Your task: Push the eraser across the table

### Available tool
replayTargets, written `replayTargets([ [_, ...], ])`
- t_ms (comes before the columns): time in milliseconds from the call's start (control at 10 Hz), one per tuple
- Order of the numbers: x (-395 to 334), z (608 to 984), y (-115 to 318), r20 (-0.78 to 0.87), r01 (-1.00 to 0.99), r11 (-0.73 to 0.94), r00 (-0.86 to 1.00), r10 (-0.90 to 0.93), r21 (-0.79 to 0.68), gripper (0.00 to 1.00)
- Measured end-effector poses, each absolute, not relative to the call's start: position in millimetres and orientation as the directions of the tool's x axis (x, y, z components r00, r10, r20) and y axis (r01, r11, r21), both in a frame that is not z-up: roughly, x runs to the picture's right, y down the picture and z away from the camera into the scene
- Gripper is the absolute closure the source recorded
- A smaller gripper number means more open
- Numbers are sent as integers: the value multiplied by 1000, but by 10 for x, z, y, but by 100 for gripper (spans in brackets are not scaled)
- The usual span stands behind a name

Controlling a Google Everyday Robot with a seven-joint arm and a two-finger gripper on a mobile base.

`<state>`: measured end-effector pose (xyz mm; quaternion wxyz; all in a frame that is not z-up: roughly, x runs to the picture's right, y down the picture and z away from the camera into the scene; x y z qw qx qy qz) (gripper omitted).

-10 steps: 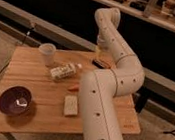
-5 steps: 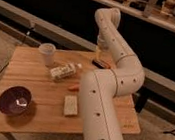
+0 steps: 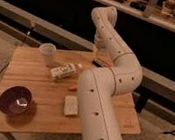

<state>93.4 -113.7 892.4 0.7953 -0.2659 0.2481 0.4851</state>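
While a bowl [image 3: 15,100] and a cup [image 3: 47,54] sit well left of the eraser [image 3: 98,63], with a carrot [image 3: 72,87] nearer it, the gripper [image 3: 98,50] hangs well above the eraser on the table [image 3: 34,78]. The approach looks under way; next it must drop beside the eraser and sweep. Whether the gripper is clenched or released, or touching anything, cannot be told.

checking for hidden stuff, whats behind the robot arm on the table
The eraser shows beside the arm, near the gripper at the table's far edge. Whatever the arm covers cannot be seen.
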Motion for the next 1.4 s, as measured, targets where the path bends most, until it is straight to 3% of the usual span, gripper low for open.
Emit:
replayTargets([
  [1400,911,8950,-1090,-659,-898,396,416,626,-191,35],
])
